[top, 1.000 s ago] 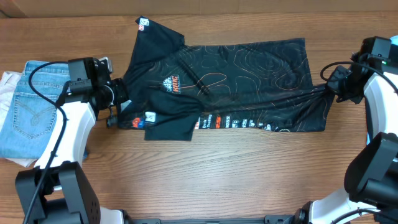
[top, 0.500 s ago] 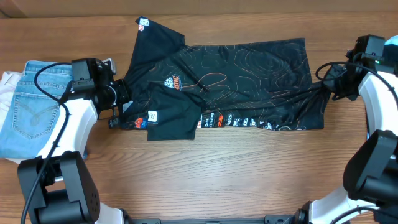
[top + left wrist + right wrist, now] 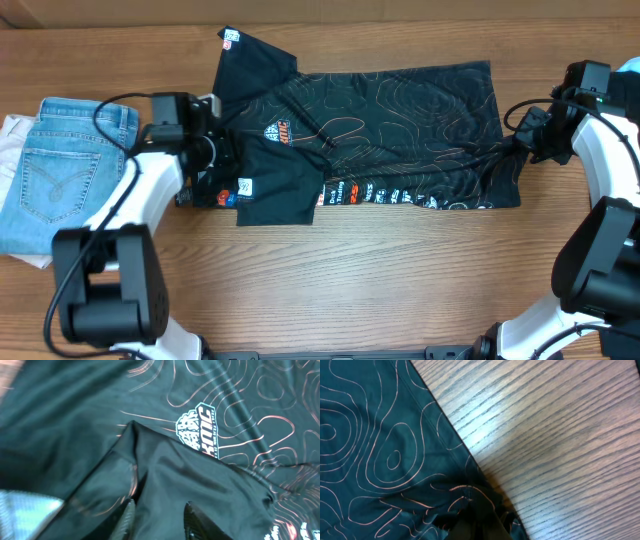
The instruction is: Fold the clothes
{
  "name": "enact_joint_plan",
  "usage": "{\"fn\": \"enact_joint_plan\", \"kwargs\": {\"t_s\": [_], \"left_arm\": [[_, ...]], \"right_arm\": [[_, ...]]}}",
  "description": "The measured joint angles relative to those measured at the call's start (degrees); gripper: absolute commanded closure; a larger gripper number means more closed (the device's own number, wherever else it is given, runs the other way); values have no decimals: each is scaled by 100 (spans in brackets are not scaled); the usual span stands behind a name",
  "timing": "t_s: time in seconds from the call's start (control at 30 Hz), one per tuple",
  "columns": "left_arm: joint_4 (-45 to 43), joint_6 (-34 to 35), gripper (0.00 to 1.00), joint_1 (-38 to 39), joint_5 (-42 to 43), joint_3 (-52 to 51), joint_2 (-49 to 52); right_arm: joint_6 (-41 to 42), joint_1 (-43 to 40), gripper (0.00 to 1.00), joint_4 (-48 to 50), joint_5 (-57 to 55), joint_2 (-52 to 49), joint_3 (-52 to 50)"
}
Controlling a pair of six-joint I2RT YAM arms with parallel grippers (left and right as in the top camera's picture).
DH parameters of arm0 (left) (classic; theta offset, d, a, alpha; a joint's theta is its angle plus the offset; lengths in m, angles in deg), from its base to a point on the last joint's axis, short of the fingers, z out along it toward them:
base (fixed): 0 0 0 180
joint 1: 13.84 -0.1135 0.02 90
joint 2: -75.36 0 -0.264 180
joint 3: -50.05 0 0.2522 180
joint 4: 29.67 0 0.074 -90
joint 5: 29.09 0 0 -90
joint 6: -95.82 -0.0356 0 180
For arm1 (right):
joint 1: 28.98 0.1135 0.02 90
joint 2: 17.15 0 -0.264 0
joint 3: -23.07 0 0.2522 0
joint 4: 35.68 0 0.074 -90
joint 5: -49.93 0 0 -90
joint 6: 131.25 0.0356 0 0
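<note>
The jersey (image 3: 400, 130) lay across the surface's (image 3: 350, 290) middle with only its near sleeve folded in, most folding seemingly left, while the left hand (image 3: 160, 506) hung partly open over that sleeve, gripping nothing, and the right hand (image 3: 527, 138) pinched the hem by the right edge.

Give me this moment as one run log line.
step: fold jersey | left gripper: open above folded-in sleeve | right gripper: shut on jersey's bunched right edge | jeans: left of jersey
</note>
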Motion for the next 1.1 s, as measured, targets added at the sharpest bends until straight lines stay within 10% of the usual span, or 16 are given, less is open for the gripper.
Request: {"fn": "enact_joint_plan", "kwargs": {"t_s": [1.1], "left_arm": [[-977, 199, 68, 295, -188, 0, 955]], "right_arm": [[-2, 0, 96, -92, -2, 0, 0]]}}
